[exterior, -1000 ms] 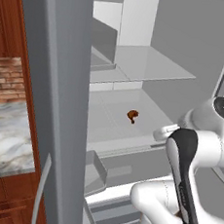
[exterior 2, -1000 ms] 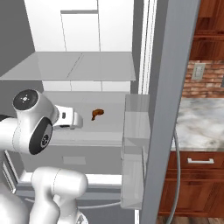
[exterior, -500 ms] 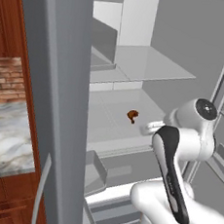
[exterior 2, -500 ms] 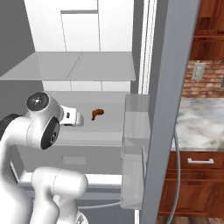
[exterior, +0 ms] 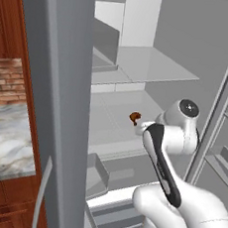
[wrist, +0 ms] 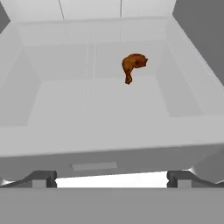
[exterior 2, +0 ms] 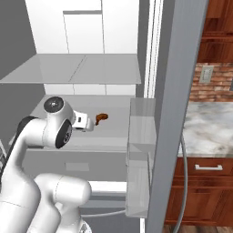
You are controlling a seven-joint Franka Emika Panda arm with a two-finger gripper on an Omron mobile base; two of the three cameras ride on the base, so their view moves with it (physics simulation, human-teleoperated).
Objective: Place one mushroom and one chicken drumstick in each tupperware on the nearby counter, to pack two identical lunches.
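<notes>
Right now your gripper (wrist: pixel 112 177) sits at the mouth of the open fridge with its jaws spread wide and nothing between them; in the hand view the two dark fingertips (wrist: pixel 40 178) stand far apart at the bottom edge, just short of the front lip of the fridge shelf (wrist: pixel 105 131). From the right base view the white hand pokes out of the wrist toward the shelf's interior, and it has not yet crossed over the shelf floor.

Beyond that lip lies a stretch of bare pale shelf, and then the chicken drumstick (wrist: pixel 132 65), toward the back wall. That is the relation your next move turns on: the drumstick lies ahead of the fingers and slightly to the right of their midline in the hand view, well apart from them. Its fat brown end sits up and to the right, and the thin bone end points down toward you, so the long axis runs roughly along your line of approach, tilted a little. Judging from this, you need to reach deeper and nudge right, with the fingers straddling the meat crosswise.

In the base views the same drumstick (exterior: pixel 134 117) rests alone on the middle shelf, just past the hand.

Off to the side, outside the fridge door (exterior 2: pixel 175 104), the marble counter (exterior 2: pixel 210 132) waits over the wooden cabinets.
</notes>
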